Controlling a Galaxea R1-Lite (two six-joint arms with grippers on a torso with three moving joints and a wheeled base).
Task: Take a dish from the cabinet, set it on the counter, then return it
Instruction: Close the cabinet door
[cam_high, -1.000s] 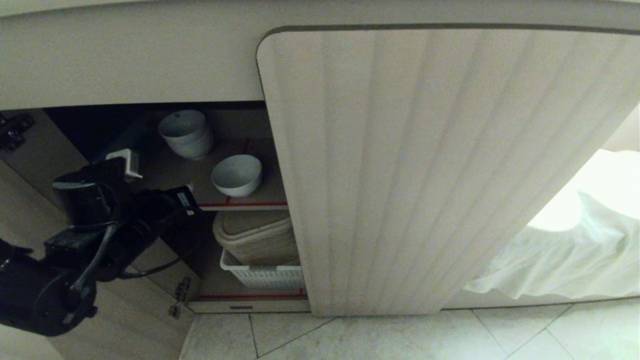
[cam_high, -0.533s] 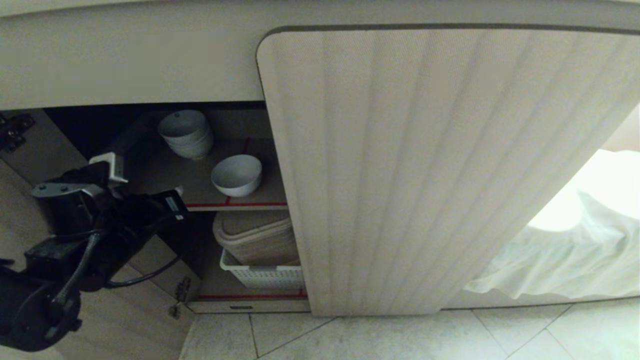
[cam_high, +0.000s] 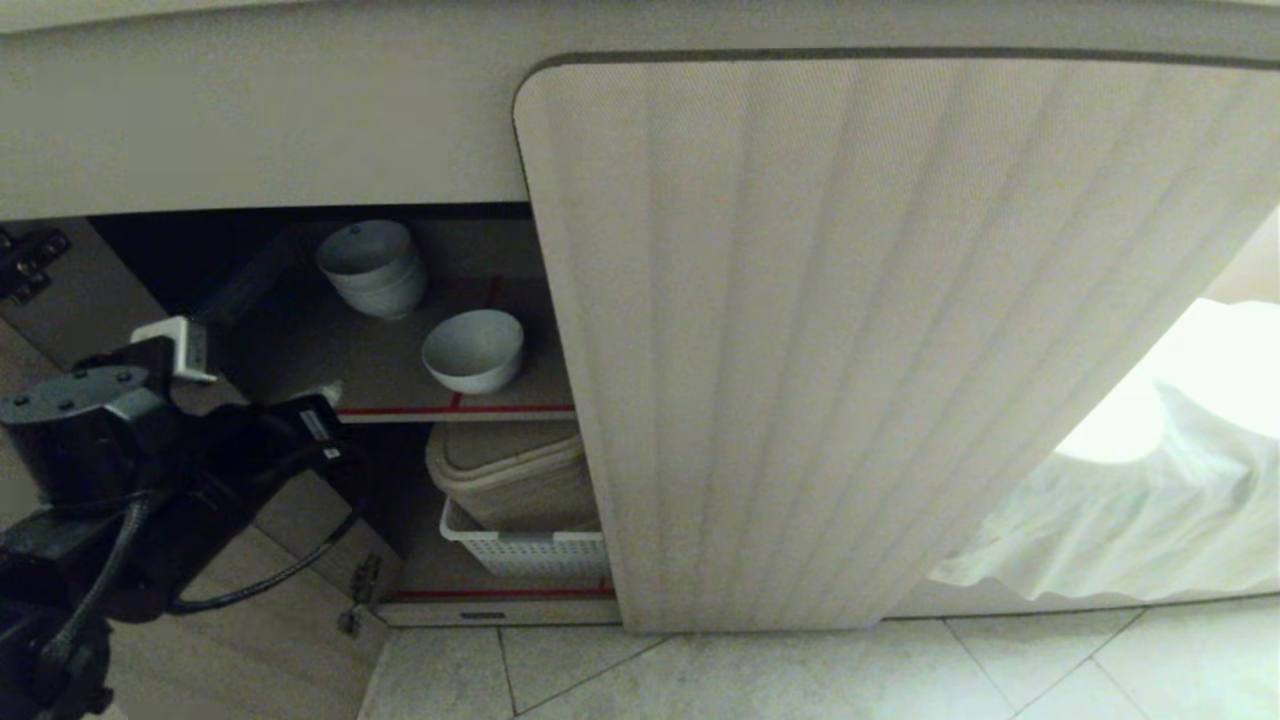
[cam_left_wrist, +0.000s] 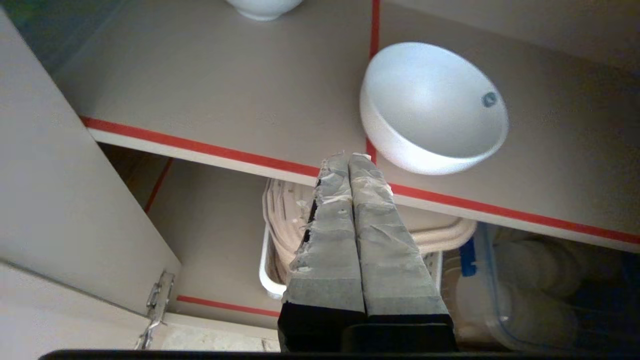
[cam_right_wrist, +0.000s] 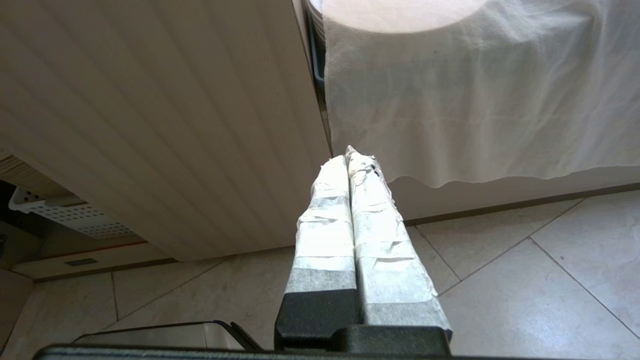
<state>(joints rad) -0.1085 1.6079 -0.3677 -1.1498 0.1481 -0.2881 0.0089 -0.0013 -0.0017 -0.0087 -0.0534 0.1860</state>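
The left gripper (cam_left_wrist: 350, 159) is pressed shut with nothing between its taped fingers (cam_left_wrist: 330, 235), hanging just outside the open side of the cabinet (cam_high: 850, 330), in front of the red-edged upper shelf (cam_left_wrist: 210, 105) and clear of the bowl. One single bowl (cam_high: 473, 350), white, round, glossy and empty, stands upright near that shelf's front edge. Behind it, apart, sits one stack of bowls (cam_high: 372, 267). Below are one white slotted basket (cam_high: 525, 548) holding a beige lidded container (cam_high: 510, 475), and clear plastic boxes (cam_left_wrist: 520, 295). The ribbed door (cam_high: 900, 300) covers the cabinet's right part. The right gripper (cam_right_wrist: 352, 160), also closed and empty, hangs over the floor tiles (cam_right_wrist: 525, 280) near a white cloth (cam_right_wrist: 475, 100).
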